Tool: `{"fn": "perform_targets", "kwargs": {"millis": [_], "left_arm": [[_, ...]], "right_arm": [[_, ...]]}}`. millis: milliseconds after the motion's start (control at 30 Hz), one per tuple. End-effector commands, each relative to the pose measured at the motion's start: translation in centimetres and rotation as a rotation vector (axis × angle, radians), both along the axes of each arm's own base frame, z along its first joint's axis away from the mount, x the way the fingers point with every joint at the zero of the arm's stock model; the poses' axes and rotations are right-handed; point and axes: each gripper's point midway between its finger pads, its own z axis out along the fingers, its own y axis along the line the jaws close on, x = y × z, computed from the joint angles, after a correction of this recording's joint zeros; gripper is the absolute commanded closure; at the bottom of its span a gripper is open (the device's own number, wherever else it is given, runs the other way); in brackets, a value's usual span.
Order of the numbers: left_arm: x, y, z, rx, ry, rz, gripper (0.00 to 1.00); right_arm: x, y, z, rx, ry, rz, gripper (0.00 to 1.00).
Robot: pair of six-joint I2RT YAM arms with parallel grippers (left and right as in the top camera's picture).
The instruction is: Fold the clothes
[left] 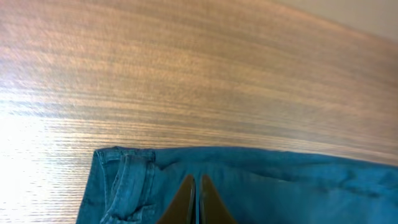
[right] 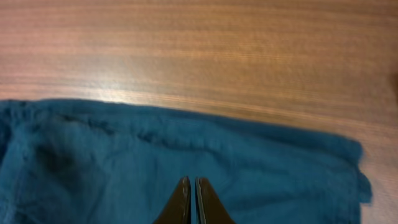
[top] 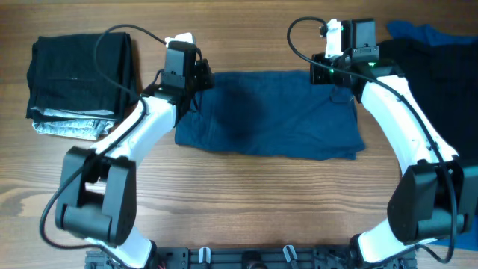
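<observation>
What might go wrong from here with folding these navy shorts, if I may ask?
The left hand and right hand are shut over the far edge of the plain navy-blue fabric shorts; a thin or missed pinch may let a corner slip and skew the fold. The right arm sits close to the loose black and blue clothes pile, which it might snag.
</observation>
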Motion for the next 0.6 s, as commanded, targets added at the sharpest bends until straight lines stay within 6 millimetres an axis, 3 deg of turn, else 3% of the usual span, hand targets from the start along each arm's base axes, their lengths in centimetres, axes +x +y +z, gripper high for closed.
{"fn": "perform_targets", "kwargs": {"millis": [0, 133, 233, 400, 567], "left_arm": [[-0.9, 0.9, -1.3, 0.045, 0.059, 0.001, 0.95], [-2.0, 1.4, -5.3, 0.080, 0.173, 0.004, 0.95], [-2.4, 1.8, -8.8, 0.113, 0.240, 0.010, 0.94], [-2.9, 3.1, -11.9, 0.174, 0.296, 0.048, 0.96], [-2.1, 3.2, -11.7, 0.167, 0.268, 0.054, 0.96]], "right_arm": [[-1.2, -2.3, -5.0, -0.118, 0.117, -0.059, 0.96], [-0.1, -3.5, -10.1, -0.174, 0.169, -0.092, 0.96], [2.5, -4.9, -13.2, -0.174, 0.119, -0.135, 0.96], [6.3, -6.9, -11.6, -0.162, -0.047, -0.196, 0.95], [6.7, -8.8, -11.4, -0.167, -0.063, -0.233, 0.94]]}}
